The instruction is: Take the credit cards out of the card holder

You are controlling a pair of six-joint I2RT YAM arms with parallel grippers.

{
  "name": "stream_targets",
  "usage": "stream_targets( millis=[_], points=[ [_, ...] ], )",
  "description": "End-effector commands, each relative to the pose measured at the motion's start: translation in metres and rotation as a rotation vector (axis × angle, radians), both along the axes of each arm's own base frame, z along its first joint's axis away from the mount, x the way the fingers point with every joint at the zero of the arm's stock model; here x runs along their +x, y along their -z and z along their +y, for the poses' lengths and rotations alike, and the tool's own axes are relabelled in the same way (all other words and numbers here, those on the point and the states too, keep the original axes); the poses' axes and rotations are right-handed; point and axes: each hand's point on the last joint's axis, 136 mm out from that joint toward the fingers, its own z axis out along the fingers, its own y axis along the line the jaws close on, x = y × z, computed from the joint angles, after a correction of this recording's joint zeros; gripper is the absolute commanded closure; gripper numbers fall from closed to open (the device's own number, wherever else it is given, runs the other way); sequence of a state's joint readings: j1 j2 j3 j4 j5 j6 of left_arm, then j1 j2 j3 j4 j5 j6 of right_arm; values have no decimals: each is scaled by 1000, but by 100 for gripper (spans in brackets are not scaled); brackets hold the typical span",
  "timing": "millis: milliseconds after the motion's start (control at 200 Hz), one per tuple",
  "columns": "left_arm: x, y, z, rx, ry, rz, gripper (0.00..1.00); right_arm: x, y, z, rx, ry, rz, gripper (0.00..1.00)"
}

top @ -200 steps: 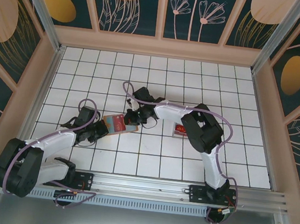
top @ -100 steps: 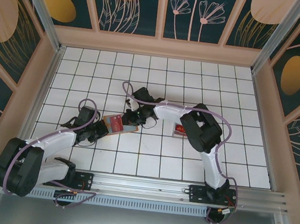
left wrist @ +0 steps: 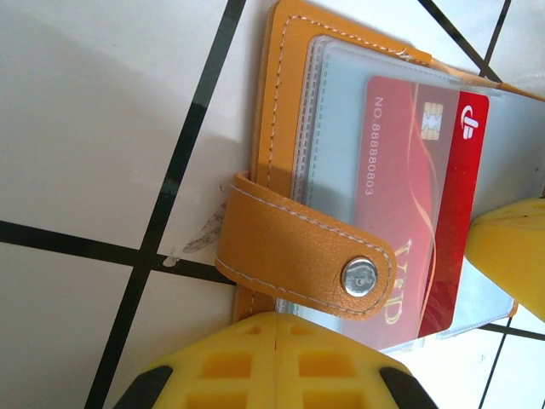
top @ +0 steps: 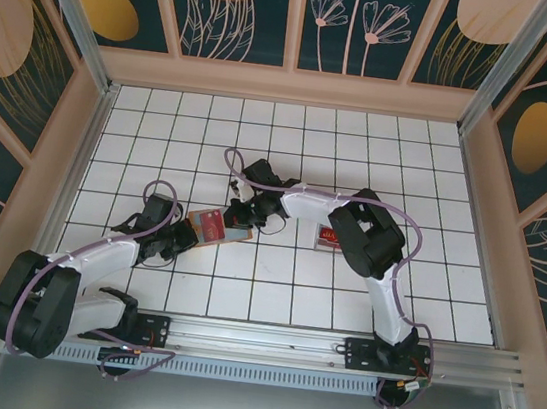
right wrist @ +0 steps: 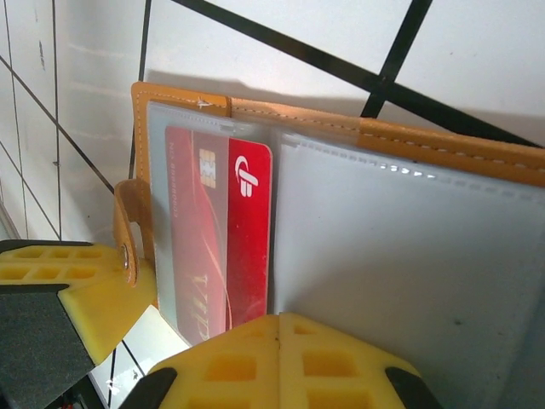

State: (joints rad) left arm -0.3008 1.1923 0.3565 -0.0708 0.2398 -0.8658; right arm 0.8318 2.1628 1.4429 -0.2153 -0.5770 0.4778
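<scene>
White-tiled desk (top: pixel 361 156), card holder (top: pixel 218 226) open mid-left, btw left tool (top: pixel 183 238) at strap end & right tool (top: pixel 241 218) over clear pockets. Can't tell if either is clamped. Red credit card (left wrist: pixel 417 196) sits in its sleeve. Risk: holder drags along w/ card if pinning slips.
</scene>
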Motion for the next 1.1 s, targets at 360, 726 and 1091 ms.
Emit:
stream_targets(
  millis=[360,726,1091],
  points=[
    [-2,6,0,9,14,35,100,-3,-2,10,15,-26,1,78],
    [-3,6,-1,7,17,36,100,-12,5,16,14,-57,23,83],
    [-4,8,2,21,11,47,100,2,-1,-2,3,-4,-5,100]
  ],
)
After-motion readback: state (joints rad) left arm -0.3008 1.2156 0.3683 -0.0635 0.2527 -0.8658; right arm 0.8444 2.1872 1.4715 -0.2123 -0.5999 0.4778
